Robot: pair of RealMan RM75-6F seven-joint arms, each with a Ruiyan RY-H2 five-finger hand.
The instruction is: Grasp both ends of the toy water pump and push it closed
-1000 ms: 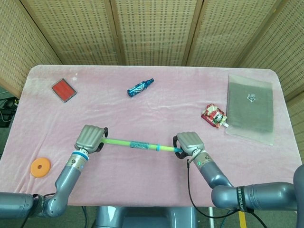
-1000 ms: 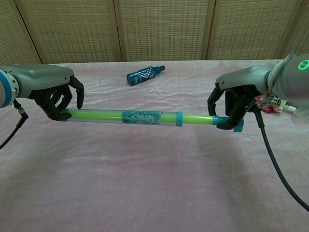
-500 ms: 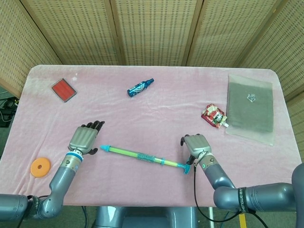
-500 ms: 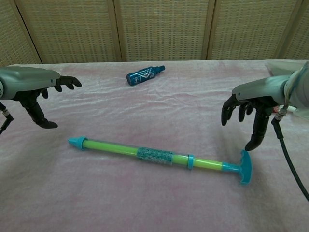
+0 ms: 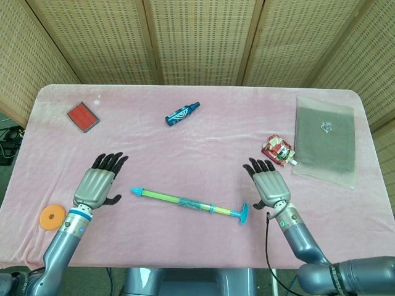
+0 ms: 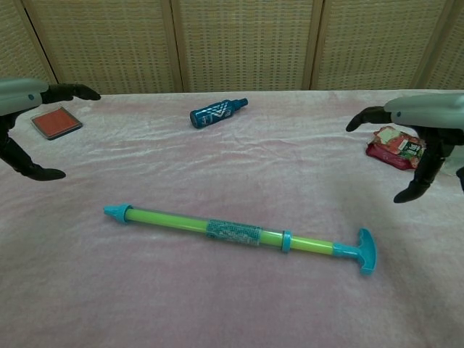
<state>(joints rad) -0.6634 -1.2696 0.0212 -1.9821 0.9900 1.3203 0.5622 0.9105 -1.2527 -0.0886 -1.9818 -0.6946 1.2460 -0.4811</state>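
Observation:
The toy water pump [image 5: 188, 203] [image 6: 232, 232] lies flat on the pink cloth, a green tube with a cyan nozzle at its left end and a cyan T-handle [image 5: 244, 214] [image 6: 365, 251] at its right. The plunger rod shows between the cyan collar and the handle. My left hand [image 5: 99, 183] [image 6: 25, 109] hovers open, fingers spread, left of the nozzle and apart from it. My right hand [image 5: 269, 185] [image 6: 420, 130] hovers open to the right of the handle, touching nothing.
A blue spray bottle [image 5: 182, 113] [image 6: 216, 112] lies at the back centre. A red pad [image 5: 83, 116] [image 6: 55, 122] sits back left, an orange ring [image 5: 52, 216] front left. A red snack pouch [image 5: 278, 150] [image 6: 396, 147] and a grey folder [image 5: 325, 139] lie at the right.
Both hands let go of the pump, which dropped onto the cloth. They then drew outward, the left one rising, fingers spreading wide. The pump now lies still.

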